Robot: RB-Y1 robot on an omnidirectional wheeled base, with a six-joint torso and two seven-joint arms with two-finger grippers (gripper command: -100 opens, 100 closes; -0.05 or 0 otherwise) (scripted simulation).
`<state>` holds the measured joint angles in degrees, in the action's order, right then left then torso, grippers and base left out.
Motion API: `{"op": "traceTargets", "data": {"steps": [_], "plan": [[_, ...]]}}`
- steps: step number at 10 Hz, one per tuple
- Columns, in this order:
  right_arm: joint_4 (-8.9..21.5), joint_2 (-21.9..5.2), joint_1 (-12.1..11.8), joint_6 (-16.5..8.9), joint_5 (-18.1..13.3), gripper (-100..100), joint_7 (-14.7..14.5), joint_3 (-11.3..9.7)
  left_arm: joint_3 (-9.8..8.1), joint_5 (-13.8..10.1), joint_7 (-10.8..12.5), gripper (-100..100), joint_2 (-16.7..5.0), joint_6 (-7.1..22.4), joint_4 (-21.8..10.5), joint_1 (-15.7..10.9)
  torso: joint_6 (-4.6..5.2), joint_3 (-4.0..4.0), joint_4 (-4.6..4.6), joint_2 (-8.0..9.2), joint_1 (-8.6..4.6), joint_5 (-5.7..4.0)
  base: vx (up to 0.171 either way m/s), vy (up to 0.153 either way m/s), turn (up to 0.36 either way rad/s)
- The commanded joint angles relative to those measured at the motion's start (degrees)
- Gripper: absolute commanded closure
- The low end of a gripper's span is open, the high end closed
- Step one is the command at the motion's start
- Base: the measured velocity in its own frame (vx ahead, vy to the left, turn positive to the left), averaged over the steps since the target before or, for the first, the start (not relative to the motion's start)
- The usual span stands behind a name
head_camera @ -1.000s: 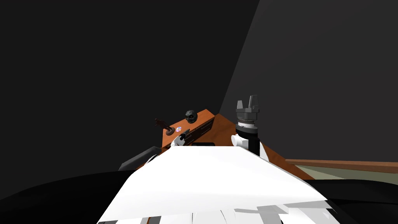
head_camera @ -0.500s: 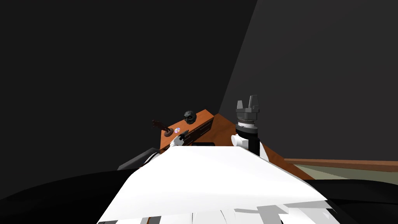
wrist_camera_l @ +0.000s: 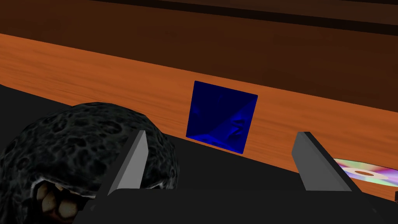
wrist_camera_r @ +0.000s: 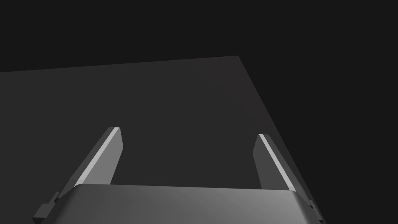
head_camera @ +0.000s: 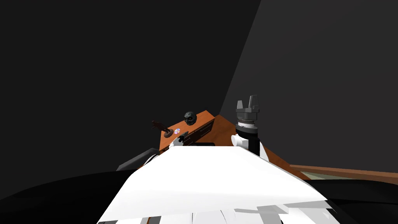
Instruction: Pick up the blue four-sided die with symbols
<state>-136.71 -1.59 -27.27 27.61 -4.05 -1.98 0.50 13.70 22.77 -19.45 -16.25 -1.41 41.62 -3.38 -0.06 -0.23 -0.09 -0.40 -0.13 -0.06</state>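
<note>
Orange-brown wood of the worktop [wrist_camera_l: 77,74] carries the blue die [wrist_camera_l: 221,116], which is found at 12 o'clock of the left claw [wrist_camera_l: 222,133], straight ahead and not yet between the blades. Both blades are spread wide and nothing is held.

For a good grasp, it is judged that the claw should be advanced straight, so that the die is centred before the blades are closed. Its slanted faces may let it slip, so a slow closing is advised. Care is needed with the black skull [wrist_camera_l: 85,151], just beside one blade at 9 o'clock, and with the shiny disc [wrist_camera_l: 363,171], beyond the other blade at 3 o'clock.

From the head, a dark figurine [head_camera: 161,126] is seen at 10 o'clock of that claw. The right claw [head_camera: 248,104] is raised at 3 o'clock, well apart, also wide open and empty. Dark grey walls are seen behind the worktop.
</note>
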Motion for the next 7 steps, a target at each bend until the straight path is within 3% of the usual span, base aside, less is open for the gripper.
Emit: {"op": "traceTargets", "data": {"steps": [1, 3, 4, 7], "plan": [[0.0, 0.0, 0.0, 0.0, 0.0, 0, 0.0, 0.0, -0.78, 0.8, -0.7, -100, 0.2, -2.1, -0.3, 1.4, 0.0, 0.0, 0.0, 0.0, 0.0, 0.0, 0.165, -0.046, 0.078], [0.0, 0.0, 0.0, 0.0, 0.0, 0, 0.0, 0.0, -0.57, 0.8, -0.6, -100, 0.0, -2.0, 0.0, 1.6, -0.01, 0.06, 0.01, 0.14, -0.07, -0.02, 0.041, -0.04, 0.091], [0.0, 0.0, 0.0, 0.0, 0.0, 0, 0.0, 0.0, -0.53, 0.8, -0.6, 100, -0.1, -2.2, 0.1, 1.7, 0.02, 0.19, 0.07, 0.34, 0.02, 0.0, 0.0, 0.0, 0.0], [0.0, 0.0, 0.0, 0.0, 0.0, 0, 0.0, 0.0, -0.52, 0.8, -0.7, 100, -0.1, -2.2, 0.1, 1.7, 0.01, 0.22, 0.07, 0.42, 0.14, 0.05, 0.0, 0.0, 0.0]]}}
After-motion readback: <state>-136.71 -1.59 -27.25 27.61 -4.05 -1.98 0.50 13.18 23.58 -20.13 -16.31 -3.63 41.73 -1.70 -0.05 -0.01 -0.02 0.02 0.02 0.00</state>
